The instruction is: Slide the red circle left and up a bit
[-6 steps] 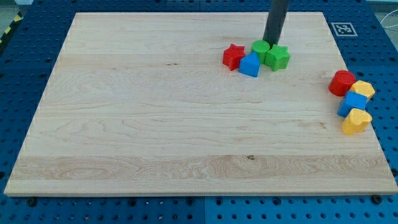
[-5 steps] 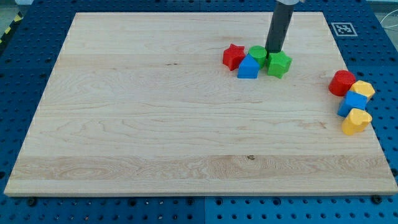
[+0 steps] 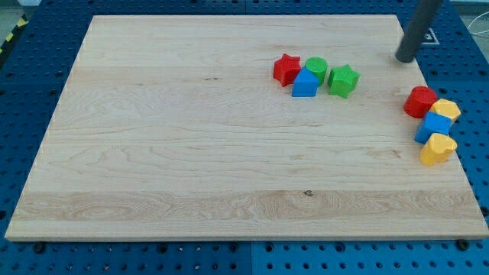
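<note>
The red circle (image 3: 419,101) lies near the board's right edge, touching a yellow block (image 3: 446,110) on its right. My tip (image 3: 404,59) is above the red circle and slightly to its left, apart from it, near the board's top right corner. The rod rises out of the view's top.
Below the red circle a blue block (image 3: 435,127) and a second yellow block (image 3: 437,149) form a chain. At the top middle sit a red star (image 3: 286,69), a green circle (image 3: 316,67), a blue block (image 3: 305,82) and a green star (image 3: 343,80). A tag marker (image 3: 429,35) lies behind the rod.
My tip has left the green blocks and moved right, toward the board's top right corner. The green star and blue block shifted slightly before the tip left them.
</note>
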